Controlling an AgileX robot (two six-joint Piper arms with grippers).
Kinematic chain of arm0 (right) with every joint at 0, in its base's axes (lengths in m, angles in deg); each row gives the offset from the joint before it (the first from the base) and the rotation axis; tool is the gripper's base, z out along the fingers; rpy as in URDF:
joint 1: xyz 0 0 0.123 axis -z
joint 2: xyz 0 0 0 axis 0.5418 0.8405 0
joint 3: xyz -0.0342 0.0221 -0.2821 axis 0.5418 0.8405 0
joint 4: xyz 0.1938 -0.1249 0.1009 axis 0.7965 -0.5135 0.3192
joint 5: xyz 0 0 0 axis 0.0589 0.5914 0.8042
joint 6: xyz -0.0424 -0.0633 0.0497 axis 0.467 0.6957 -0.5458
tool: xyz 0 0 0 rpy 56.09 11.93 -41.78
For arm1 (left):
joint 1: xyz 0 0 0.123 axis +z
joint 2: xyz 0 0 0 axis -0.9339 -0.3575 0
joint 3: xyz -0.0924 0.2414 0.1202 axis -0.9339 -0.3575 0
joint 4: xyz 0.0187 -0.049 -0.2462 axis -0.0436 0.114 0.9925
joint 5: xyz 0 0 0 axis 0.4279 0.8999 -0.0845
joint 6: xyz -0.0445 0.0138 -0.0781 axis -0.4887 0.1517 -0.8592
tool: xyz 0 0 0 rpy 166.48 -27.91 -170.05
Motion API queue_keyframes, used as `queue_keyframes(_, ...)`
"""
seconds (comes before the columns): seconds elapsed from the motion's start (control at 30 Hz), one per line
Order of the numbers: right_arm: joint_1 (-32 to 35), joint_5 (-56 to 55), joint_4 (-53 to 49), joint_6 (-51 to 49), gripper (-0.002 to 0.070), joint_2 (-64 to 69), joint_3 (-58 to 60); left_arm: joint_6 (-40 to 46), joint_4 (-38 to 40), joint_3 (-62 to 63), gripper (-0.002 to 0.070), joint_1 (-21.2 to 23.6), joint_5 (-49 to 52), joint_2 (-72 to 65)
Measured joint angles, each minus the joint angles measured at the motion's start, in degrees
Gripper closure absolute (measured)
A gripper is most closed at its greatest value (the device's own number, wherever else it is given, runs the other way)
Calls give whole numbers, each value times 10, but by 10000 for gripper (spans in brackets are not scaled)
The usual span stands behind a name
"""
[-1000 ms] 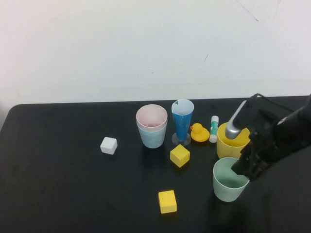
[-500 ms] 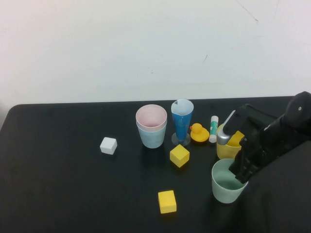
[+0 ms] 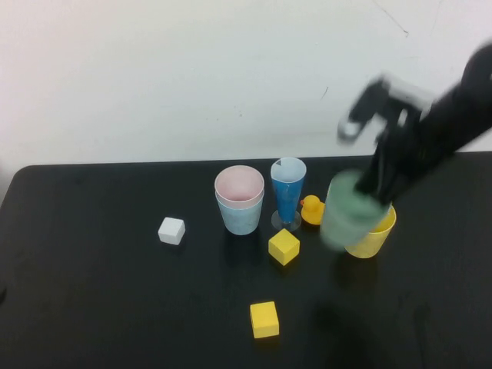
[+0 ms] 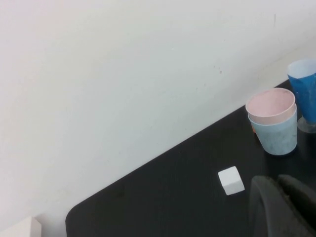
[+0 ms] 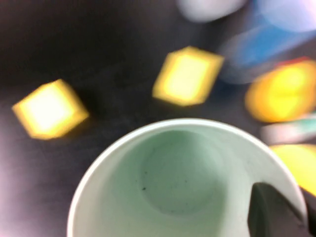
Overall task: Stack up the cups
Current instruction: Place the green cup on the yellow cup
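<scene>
Carrying: the right gripper [image 3: 374, 187] is clamped on the rim of the mint green cup [image 3: 347, 211], which hangs clear of the black table [image 3: 92, 292], just in front of the yellow cup [image 3: 374, 233].
Grip detail: in the right wrist view one dark finger [image 5: 272, 210] sits inside the rim of the mint green cup [image 5: 177, 182]; its partner on the outside is hidden.
Step in hand: judged as the transport leg, the cup lifted and not yet nested.
Next move: it calls for centring the cup upright over an open mouth, either the yellow cup beside it or the pink cup [image 3: 239, 187], then lowering straight so the tapered wall slides in without tipping anything.
Left gripper: parked at the table's left, away from the work; its dark fingers [image 4: 269, 207] lie pressed together, holding nothing.
Cups counted: four; pink already nested in the light blue cup [image 3: 243, 218], yellow alone, mint green held.
Yellow cubes: two [image 3: 284, 246] [image 3: 264, 319].
White cube: one [image 3: 172, 230].
Dark-blue cone glass: one [image 3: 288, 192].
Rubber duck: one [image 3: 311, 210], partly hidden by the held cup.
</scene>
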Motion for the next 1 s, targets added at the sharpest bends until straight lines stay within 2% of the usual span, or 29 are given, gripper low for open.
queue_keyframes(0.2,1,5,-182,-148,656,1,-98,-11,0,-1,673,0,-9,0)
queue_keyframes(0.53,1,14,-208,-182,650,90,-103,-13,-7,-1,673,0,-21,1)
queue_keyframes(0.63,1,14,-209,-189,615,101,-103,-13,-7,-1,673,0,-21,1)
queue_keyframes(0.87,1,7,-209,-190,442,117,-103,-17,-7,-1,673,0,-21,1)
queue_keyframes(1.0,1,-19,-209,-190,417,137,-103,-23,-7,-1,673,0,-21,1)
